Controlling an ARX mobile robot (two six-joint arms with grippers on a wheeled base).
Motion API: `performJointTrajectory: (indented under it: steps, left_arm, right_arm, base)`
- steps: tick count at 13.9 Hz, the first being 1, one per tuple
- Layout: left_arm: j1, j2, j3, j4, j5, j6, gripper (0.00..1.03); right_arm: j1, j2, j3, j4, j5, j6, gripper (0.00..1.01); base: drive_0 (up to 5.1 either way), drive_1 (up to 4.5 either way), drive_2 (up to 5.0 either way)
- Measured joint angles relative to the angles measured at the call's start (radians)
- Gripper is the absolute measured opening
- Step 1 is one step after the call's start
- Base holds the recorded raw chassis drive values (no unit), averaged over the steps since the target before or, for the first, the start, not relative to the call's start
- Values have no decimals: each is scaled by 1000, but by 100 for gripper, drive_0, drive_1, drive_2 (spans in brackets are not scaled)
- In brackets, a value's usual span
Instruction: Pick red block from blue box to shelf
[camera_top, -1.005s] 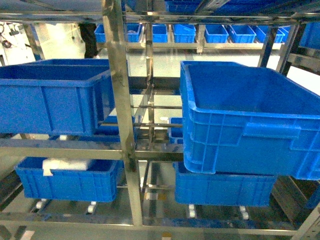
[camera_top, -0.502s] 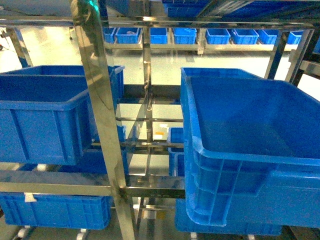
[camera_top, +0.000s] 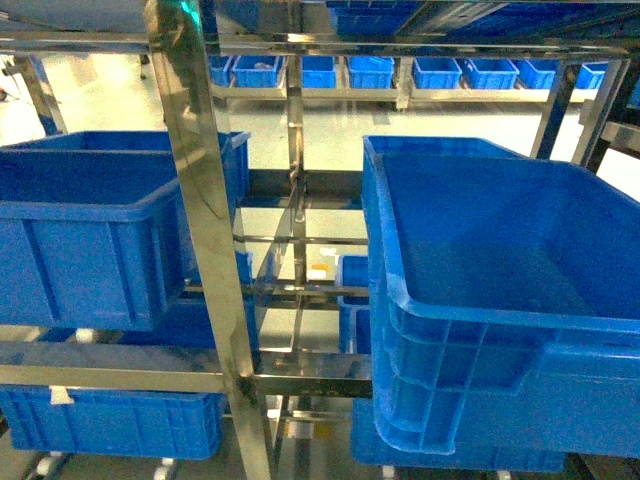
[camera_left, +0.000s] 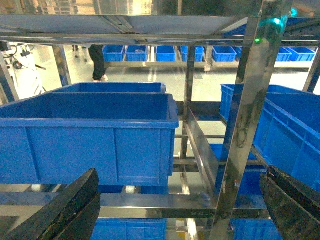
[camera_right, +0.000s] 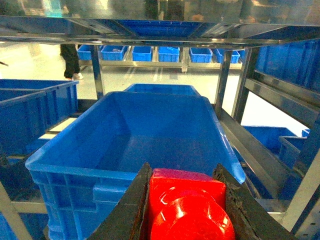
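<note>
The red block (camera_right: 187, 205), glossy with a round stud facing the camera, sits clamped between the two dark fingers of my right gripper (camera_right: 182, 172), which is shut on it. It hangs just in front of the rim of a dark blue ribbed crate (camera_right: 150, 130) on the steel shelf (camera_right: 235, 90). My left gripper (camera_left: 181, 172) is open, its fingers (camera_left: 75, 200) wide apart with nothing between them, facing a shelf upright (camera_left: 250, 100). The blue box is in view. Neither gripper shows in the head view.
Dark blue crates stand on the shelf (camera_top: 200, 200) tiers: one at left (camera_top: 90, 220), one at right (camera_top: 500, 290), more below and on far racks. A person (camera_left: 98, 60) stands in the aisle behind. Steel rails (camera_left: 150, 205) cross in front of the left gripper.
Over the last second the head view came closer to the shelf and the upright slid left in the frame. Since half a second ago almost nothing has shifted.
</note>
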Motion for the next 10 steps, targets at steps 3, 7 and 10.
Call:
performJointTrajectory:
  steps: [3, 7, 10]
  left_arm:
    - [0, 0, 0, 0, 0, 0, 98]
    - [0, 0, 0, 0, 0, 0, 98]
    - [0, 0, 0, 0, 0, 0, 98]
  right_arm:
    - [0, 0, 0, 0, 0, 0, 28]
    - [0, 0, 0, 0, 0, 0, 28]
    - [0, 0, 0, 0, 0, 0, 28]
  base:
    - [0, 0, 0]
    - [0, 0, 0]
    - [0, 0, 0]
